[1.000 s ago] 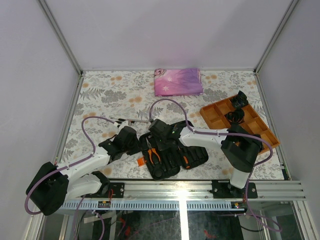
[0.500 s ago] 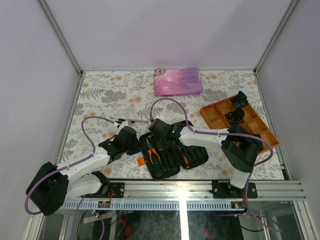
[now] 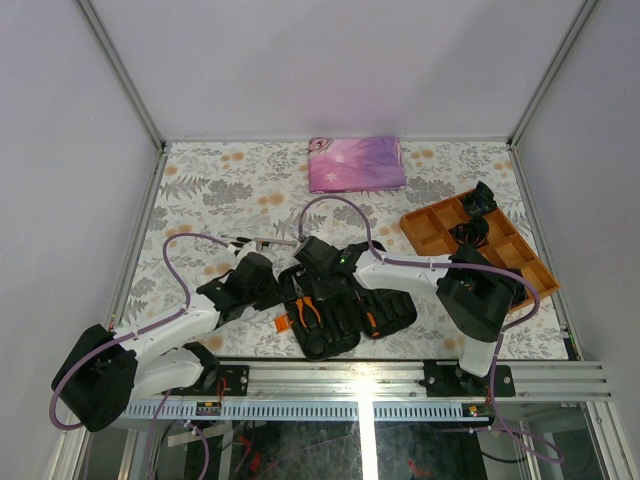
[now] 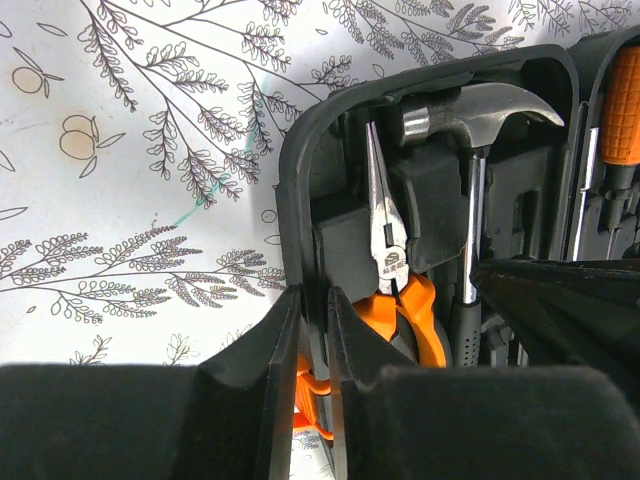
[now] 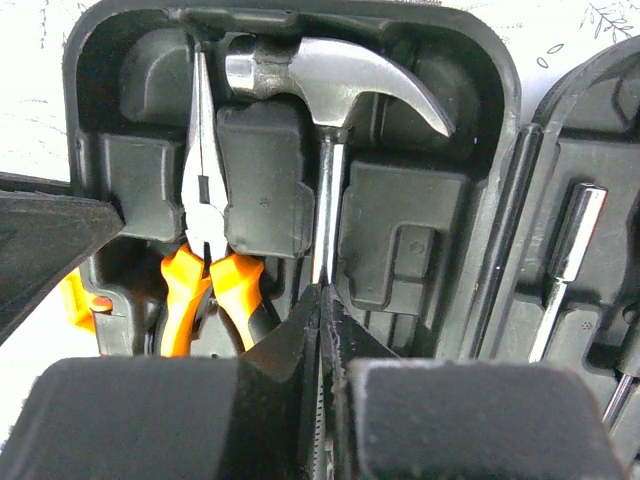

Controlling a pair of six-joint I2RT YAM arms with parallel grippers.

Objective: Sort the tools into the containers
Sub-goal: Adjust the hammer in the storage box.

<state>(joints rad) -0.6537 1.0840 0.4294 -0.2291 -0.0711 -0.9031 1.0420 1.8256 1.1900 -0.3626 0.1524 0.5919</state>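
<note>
Hammer (image 5: 330, 75), pliers (image 5: 205, 190) in black tool case (image 5: 120, 20)

Tool case (image 5: 400, 215) is matt black plastic, same as my right gripper (image 5: 322, 300). Inside the case, the hammer (image 5: 330, 80) head is shiny metal, and the pliers (image 5: 203, 190) have duller steel jaws and glossy orange grips. Under the case: smooth printed table cover (image 4: 150, 150).

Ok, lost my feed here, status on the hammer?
Left gripper shut on tool case rim. Right gripper shut, tips at hammer shaft; hammer lying in the case. Pliers seated alongside, not in the way.
</note>
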